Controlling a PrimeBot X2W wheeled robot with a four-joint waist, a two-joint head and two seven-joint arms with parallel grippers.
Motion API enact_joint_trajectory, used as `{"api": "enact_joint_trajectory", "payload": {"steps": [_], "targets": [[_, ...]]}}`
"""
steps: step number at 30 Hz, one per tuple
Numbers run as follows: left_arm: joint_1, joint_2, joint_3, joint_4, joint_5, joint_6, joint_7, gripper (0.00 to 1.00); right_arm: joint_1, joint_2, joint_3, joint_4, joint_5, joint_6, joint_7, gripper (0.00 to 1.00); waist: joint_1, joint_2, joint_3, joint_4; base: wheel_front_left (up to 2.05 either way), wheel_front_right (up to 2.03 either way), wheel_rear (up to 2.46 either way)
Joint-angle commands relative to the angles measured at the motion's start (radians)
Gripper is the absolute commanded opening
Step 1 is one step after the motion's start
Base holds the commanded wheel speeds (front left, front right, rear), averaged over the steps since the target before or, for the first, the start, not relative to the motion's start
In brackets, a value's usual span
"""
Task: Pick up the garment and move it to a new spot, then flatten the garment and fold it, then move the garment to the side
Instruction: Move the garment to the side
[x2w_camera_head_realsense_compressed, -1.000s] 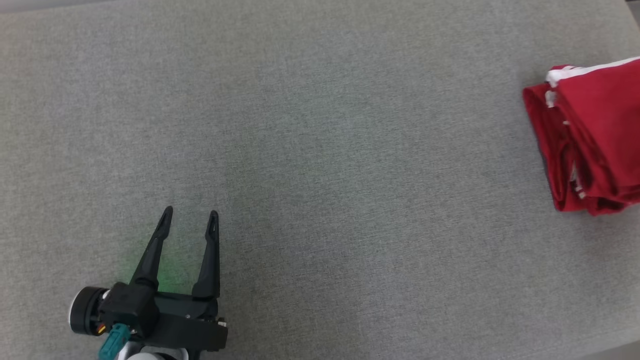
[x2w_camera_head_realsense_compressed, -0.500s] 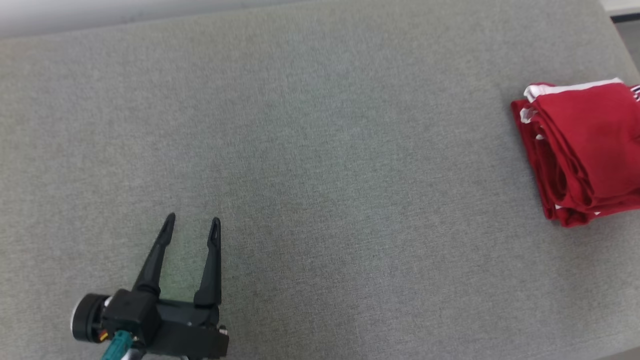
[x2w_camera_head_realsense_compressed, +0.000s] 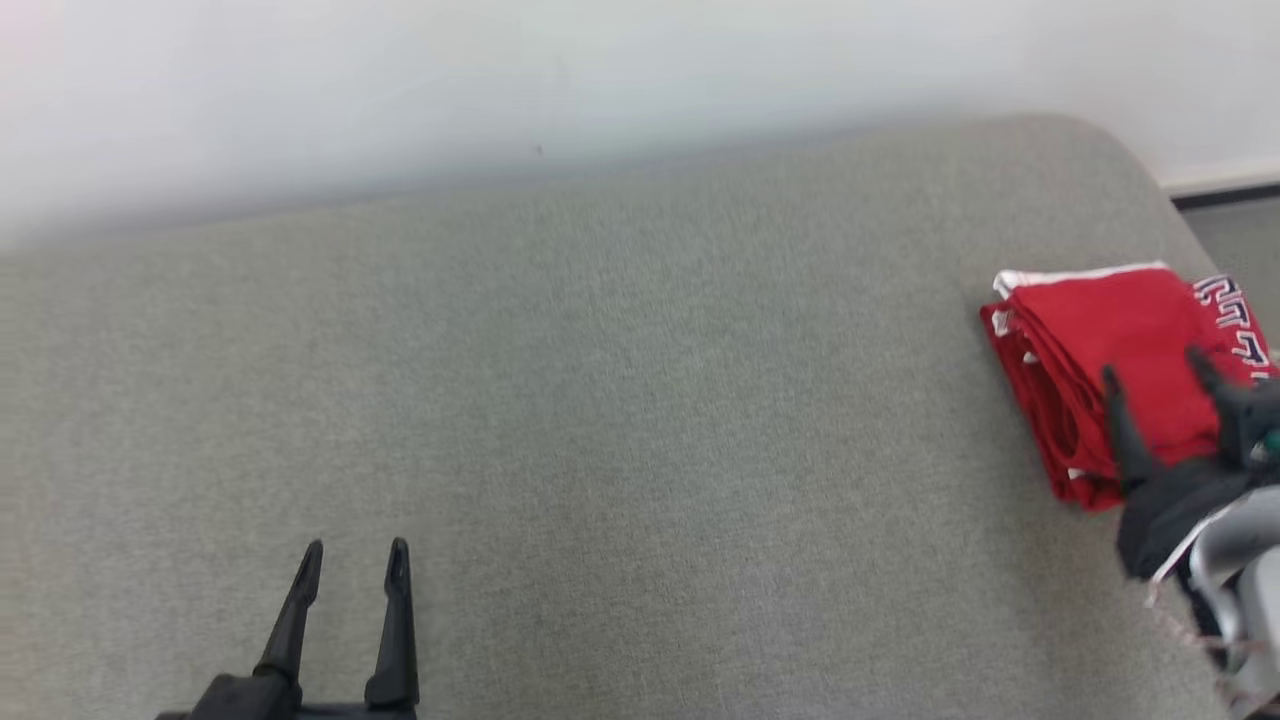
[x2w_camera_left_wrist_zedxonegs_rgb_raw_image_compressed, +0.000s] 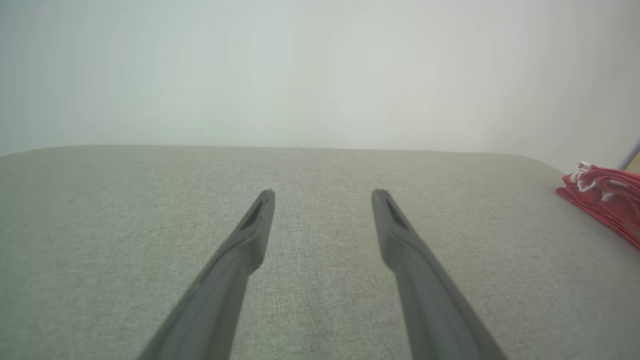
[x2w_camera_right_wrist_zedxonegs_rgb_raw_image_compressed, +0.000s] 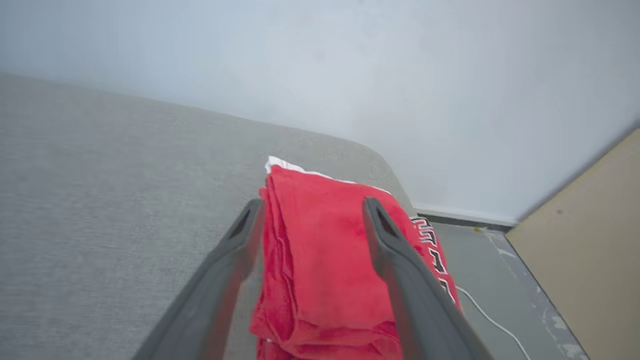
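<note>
Comparing with a second ago: head camera tilted up, wall (x2w_camera_head_realsense_compressed: 500, 80) in view; garment unmoved on the surface, only its place in the picture shifted.
Garment (x2w_camera_head_realsense_compressed: 1110, 370): folded red bundle, white trim, at the far right corner of the grey surface (x2w_camera_head_realsense_compressed: 640, 420), beside the right edge.
Right gripper (x2w_camera_head_realsense_compressed: 1155, 368): come into view over the bundle, fingers (x2w_camera_right_wrist_zedxonegs_rgb_raw_image_compressed: 385, 235) spread, gripping nothing.
Left gripper (x2w_camera_head_realsense_compressed: 355, 560): near edge, left side, fingers apart, empty.
Meaning: likely released; move to the side looks finished.
</note>
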Motion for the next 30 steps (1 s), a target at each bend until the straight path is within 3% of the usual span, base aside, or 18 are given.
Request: {"api": "enact_joint_trajectory", "payload": {"steps": [1, 13, 30], "targets": [[0.033, -0.003, 0.012, 0.007, -0.008, 0.011, -0.003, 1.0, 0.074, 0.038, -0.007, -0.056, 0.018, -0.002, -0.023, 1.0, 0.0002, 0.0001, -0.101, 0.038, 0.0, 0.0, 0.0], [0.086, -0.004, 0.065, 0.058, -0.02, 0.034, -0.003, 1.0, 0.335, 0.204, 0.002, -0.255, 0.083, -0.003, -0.119, 1.0, 0.0002, 0.0001, -0.181, 0.102, 0.0, 0.0, 0.0], [0.088, -0.002, 0.089, 0.125, 0.033, -0.009, -0.003, 1.0, 0.465, 0.305, -0.023, -0.235, 0.085, -0.003, -0.178, 1.0, 0.0002, 0.0001, -0.226, 0.148, 0.0, 0.0, 0.0]]}}
